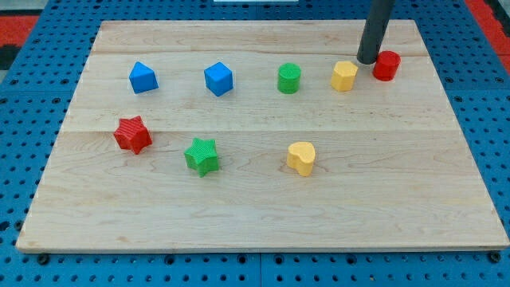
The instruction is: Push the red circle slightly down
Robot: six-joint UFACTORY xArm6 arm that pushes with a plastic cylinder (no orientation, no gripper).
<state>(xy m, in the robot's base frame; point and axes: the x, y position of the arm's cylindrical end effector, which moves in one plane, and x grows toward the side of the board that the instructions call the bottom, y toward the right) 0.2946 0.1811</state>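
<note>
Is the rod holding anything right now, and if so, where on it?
Nothing is held. My tip sits between the yellow block and the red circle, just left of the circle; contact can't be told.

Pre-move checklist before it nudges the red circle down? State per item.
1. Target in view: red circle near the view's top right, unobstructed. ok
2. My tip position: it sits at the circle's left side, between it and the yellow hexagon, not above the circle. A downward push needs it on the circle's top side. not ok
3. Tip touching the circle: too close to separate in this view. cannot tell
4. Path below the circle: bare board, no block in the way. ok
5. Room above the circle for my tip: some board shows before the top edge. ok
6. Yellow hexagon disturbed by repositioning: tip is very near it. cannot tell
</note>
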